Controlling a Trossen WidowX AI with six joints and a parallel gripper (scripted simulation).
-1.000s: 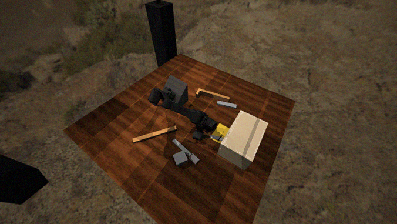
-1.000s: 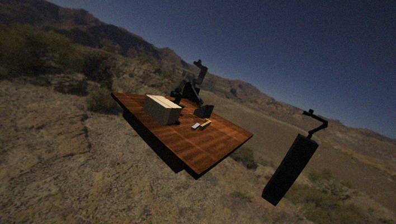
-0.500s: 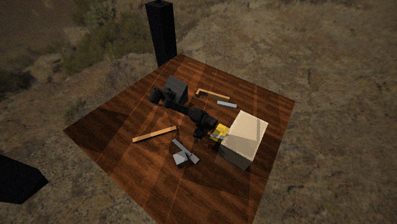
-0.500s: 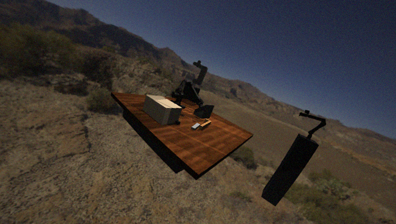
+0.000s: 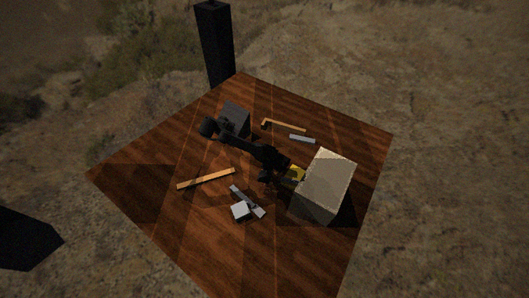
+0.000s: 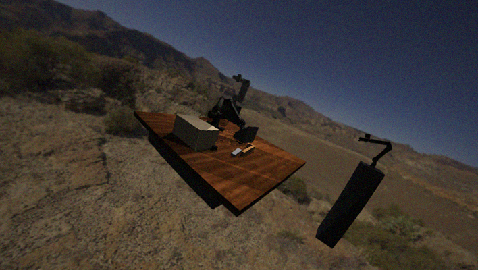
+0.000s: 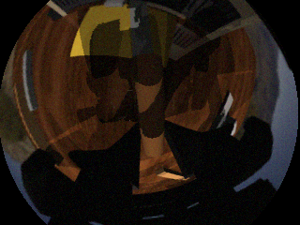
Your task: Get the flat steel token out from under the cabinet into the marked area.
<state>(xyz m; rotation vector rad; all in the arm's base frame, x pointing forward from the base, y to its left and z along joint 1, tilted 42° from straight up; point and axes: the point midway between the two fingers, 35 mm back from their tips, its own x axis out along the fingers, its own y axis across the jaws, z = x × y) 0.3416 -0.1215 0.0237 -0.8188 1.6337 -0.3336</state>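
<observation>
Yellow marks the area (image 5: pixel 295 170) (image 7: pixel 83 47) just before the cabinet (image 5: pixel 326 178) (image 6: pixel 194 131) (image 7: pixel 187 38). Facing the cabinet, our gripper (image 5: pixel 272 175) (image 7: pixel 150 123) is clamped on a grey metal bar, whose end (image 7: pixel 142 39) reaches over the yellow towards the cabinet. We cannot make out the steel token, so whether it lies under the cabinet we can't tell.

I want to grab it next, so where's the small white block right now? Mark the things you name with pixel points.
In the top view, the white block (image 5: pixel 240 211) sits on the table's near side, left of the grey bar's (image 5: pixel 240 193) lower end.
</observation>
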